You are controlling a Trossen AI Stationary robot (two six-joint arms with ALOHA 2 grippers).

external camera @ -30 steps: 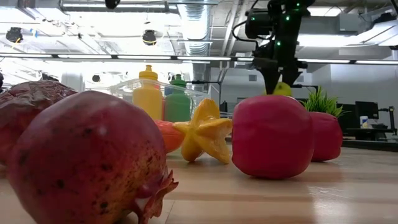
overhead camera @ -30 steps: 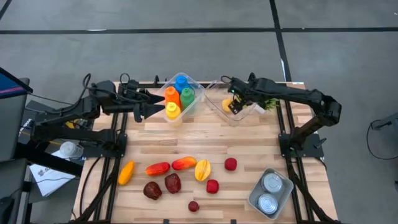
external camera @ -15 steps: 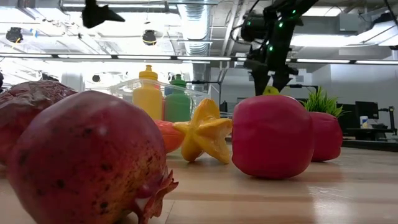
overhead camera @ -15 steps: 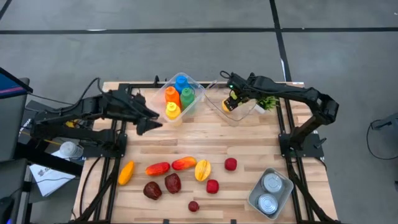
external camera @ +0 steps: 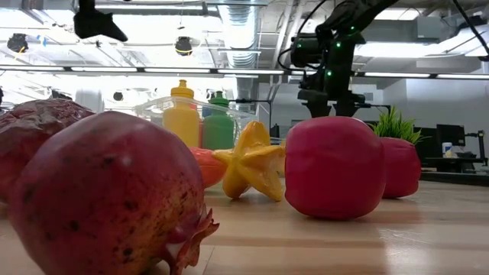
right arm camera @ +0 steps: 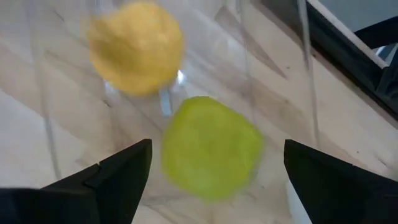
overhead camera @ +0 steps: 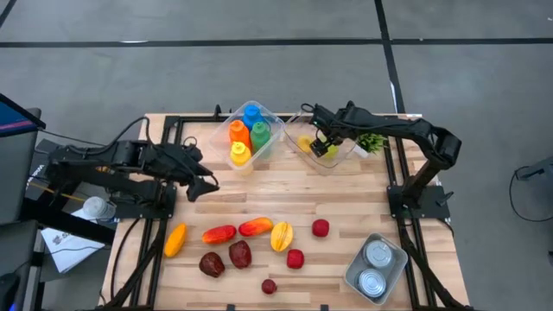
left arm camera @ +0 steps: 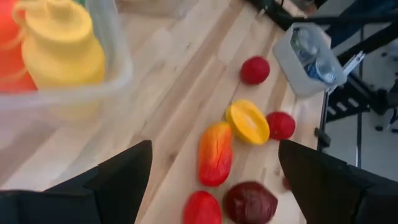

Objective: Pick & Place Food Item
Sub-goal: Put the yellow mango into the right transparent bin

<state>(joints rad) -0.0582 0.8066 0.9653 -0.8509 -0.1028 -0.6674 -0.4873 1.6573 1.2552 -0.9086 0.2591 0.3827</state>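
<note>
My right gripper (overhead camera: 321,145) stands open over the clear bin (overhead camera: 339,156) at the far right, pointing steeply down. A yellow-green fruit (right arm camera: 211,146) shows blurred below and between its spread fingers, apart from both, and a yellow fruit (right arm camera: 137,46) lies in the bin beside it. My left gripper (overhead camera: 204,185) hangs open and holding nothing above the table's left half, short of the row of fruits. That row includes a red-orange fruit (left arm camera: 214,152), a yellow starfruit (overhead camera: 281,235) and a red apple (overhead camera: 320,227).
A clear bin of coloured bottles (overhead camera: 251,134) stands at the far middle, with a small green plant (overhead camera: 373,142) at the far right. A tray with two cans (overhead camera: 376,268) sits at the near right. Pomegranates (overhead camera: 226,258) lie near the front edge, with bare wood mid-table.
My left gripper has swung from beside the bottle bin toward the table's near edge and tipped downward, staying open. My right gripper has sunk a little into the clear bin. The yellow-green fruit that sat between its fingertips now shows free of them.
</note>
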